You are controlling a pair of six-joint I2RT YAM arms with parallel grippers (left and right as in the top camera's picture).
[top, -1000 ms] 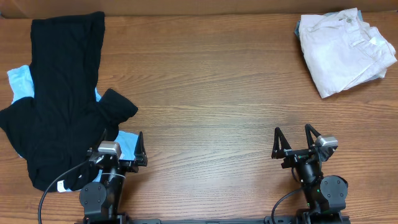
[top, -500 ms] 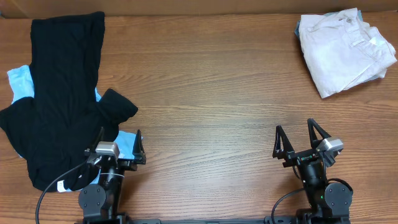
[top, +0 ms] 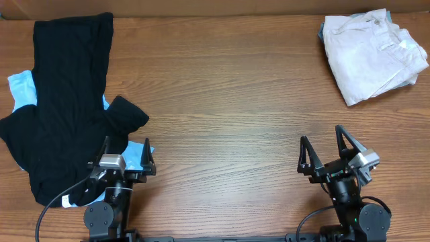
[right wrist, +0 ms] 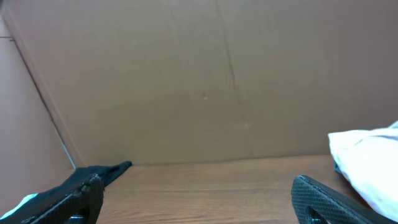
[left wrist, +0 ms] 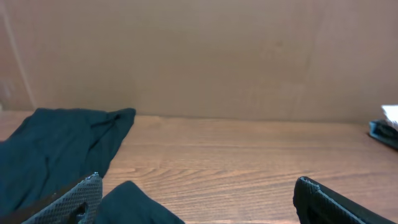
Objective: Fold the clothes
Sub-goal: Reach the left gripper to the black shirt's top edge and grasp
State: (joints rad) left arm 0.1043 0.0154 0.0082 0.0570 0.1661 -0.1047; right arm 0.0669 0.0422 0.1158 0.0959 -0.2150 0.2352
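A black garment [top: 64, 107] lies spread and crumpled on the left of the table, over a light blue garment [top: 22, 90]. A folded white garment [top: 369, 55] sits at the far right corner. My left gripper [top: 125, 154] is open and empty at the near left, beside the black garment's sleeve [left wrist: 134, 205]. My right gripper [top: 322, 151] is open and empty at the near right, far from any cloth. In the right wrist view the white garment [right wrist: 370, 162] shows at the right edge.
A wooden table [top: 228, 101] with a cardboard wall [left wrist: 205, 56] along its back edge. A cable [top: 50, 212] runs from the left arm near the front edge.
Both arms have tilted slightly; the right gripper shifted a little to the right and upward. The clothes have not moved.
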